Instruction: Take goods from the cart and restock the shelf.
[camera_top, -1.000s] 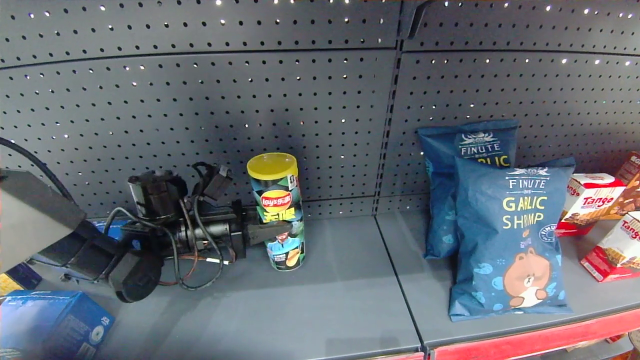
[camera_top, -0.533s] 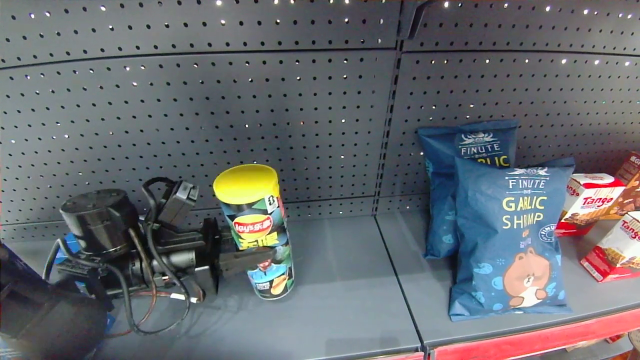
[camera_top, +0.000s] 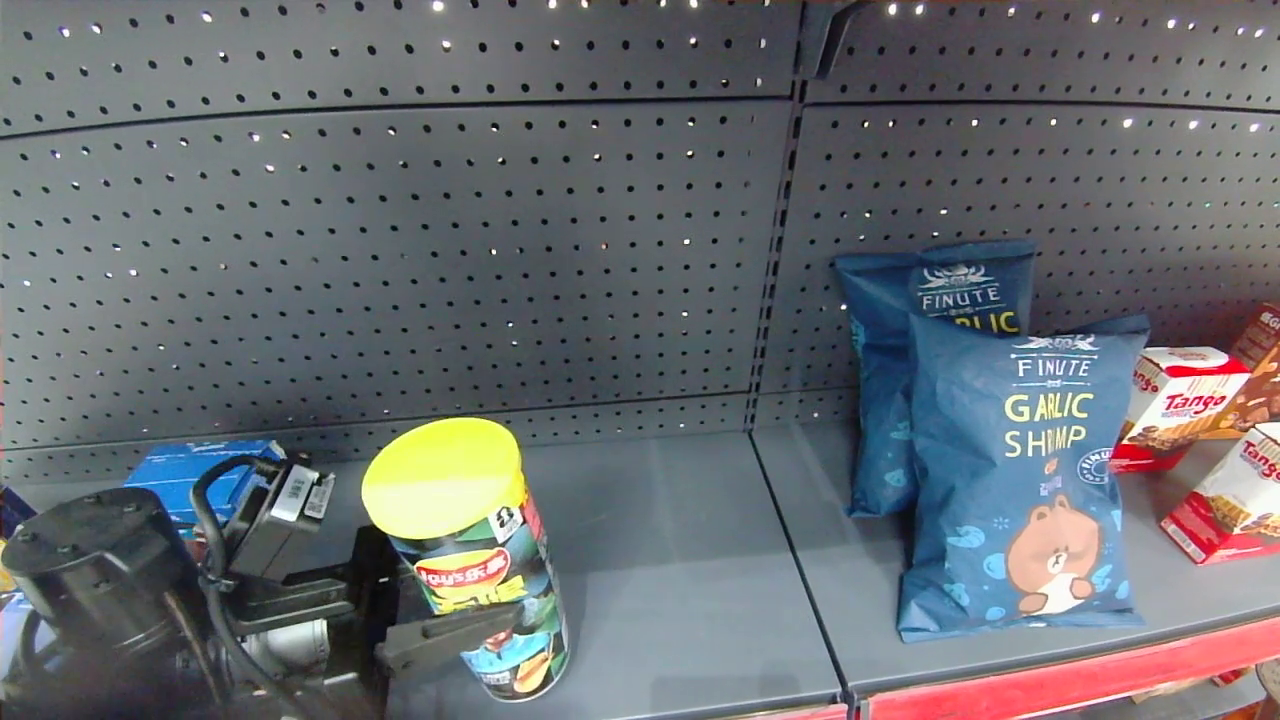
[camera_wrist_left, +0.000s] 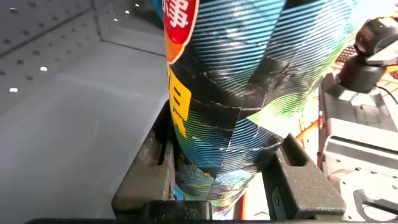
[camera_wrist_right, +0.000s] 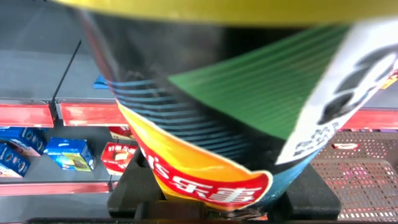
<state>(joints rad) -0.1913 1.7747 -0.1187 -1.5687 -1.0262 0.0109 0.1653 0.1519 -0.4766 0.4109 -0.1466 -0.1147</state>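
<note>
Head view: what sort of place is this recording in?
Most likely a shop aisle: a pegboard-backed shelf with a red front edge, with snack bags, wafer boxes and a chip can.

We record print at these locations.

- Canister (camera_top: 480, 590), lower left of the head view: a red oval logo, yellow characters beneath it, and a small white tag below the lid.
- Front bag (camera_top: 1020, 480) and rear bag (camera_top: 900, 320), right: white and yellow lettering.
- Boxes (camera_top: 1185, 400), far right: red lettering.
- Second canister (camera_wrist_right: 205, 124), right wrist view: a red-and-yellow logo and a white tag.
</note>
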